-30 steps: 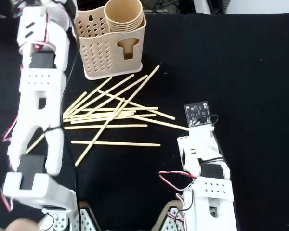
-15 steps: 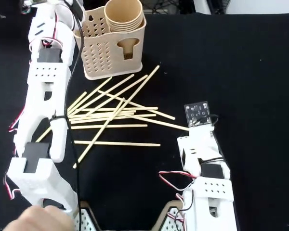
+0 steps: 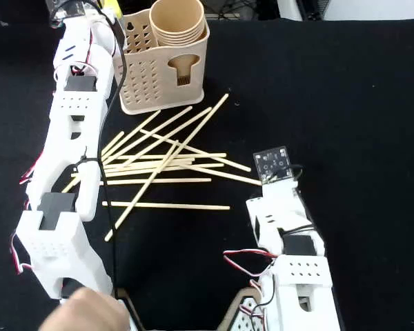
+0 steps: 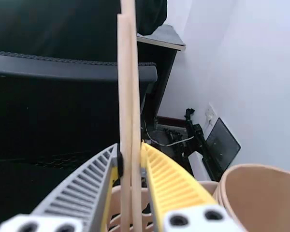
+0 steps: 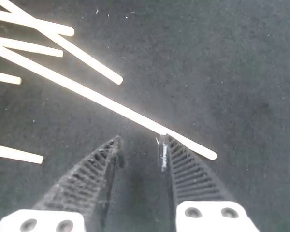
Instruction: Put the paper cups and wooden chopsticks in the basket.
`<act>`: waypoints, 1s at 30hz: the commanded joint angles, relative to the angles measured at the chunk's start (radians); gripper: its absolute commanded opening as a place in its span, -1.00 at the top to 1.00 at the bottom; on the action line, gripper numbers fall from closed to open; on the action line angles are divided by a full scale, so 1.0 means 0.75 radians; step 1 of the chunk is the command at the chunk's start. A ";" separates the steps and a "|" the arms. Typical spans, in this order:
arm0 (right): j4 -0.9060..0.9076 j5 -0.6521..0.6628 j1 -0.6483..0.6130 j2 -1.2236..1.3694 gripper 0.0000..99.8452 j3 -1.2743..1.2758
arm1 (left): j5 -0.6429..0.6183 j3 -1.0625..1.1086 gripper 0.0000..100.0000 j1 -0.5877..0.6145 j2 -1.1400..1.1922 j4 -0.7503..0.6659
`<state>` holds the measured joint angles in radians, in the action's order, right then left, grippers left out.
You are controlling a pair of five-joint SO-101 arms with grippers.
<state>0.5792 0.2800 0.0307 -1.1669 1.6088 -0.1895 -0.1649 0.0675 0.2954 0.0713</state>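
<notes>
Within our clenched left gripper (image 4: 130, 163), above the basket (image 3: 152, 76), we pinched two light, stiff, slip-prone chopsticks (image 4: 127, 72) across their shafts.

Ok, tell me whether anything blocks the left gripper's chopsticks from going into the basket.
Nothing visible does. The left gripper holds the chopsticks upright just above the basket; the paper cups sit in its other compartment.

Left arm (image 3: 69, 145): stretched long up the left side of the tabletop (image 3: 366, 138), its wrist at the far edge.
Left end effector (image 4: 130, 147): grey and yellow fingers closed on two wooden chopsticks (image 4: 128, 72), which stand upright between them.
Right arm (image 3: 290, 255): folded short near its base, with the wrist tipped downward.
Right end effector (image 5: 141, 140): low over the tabletop, dark fingers parted by a narrow gap.
</notes>
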 commanded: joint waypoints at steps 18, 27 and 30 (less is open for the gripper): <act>-0.025 0.002 -0.020 -0.015 0.72 -0.007 | 0.012 -0.017 0.73 -0.030 -0.033 0.205; -0.025 0.002 -0.020 -0.015 0.72 -0.007 | 0.018 0.054 0.73 -0.015 -0.366 0.464; -0.025 0.002 -0.020 -0.015 0.72 -0.007 | 0.018 0.118 0.73 0.032 -0.526 0.575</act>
<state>0.5792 0.2800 0.0261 -1.1669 1.6088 -0.1849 -0.0944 0.0598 0.0499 0.4396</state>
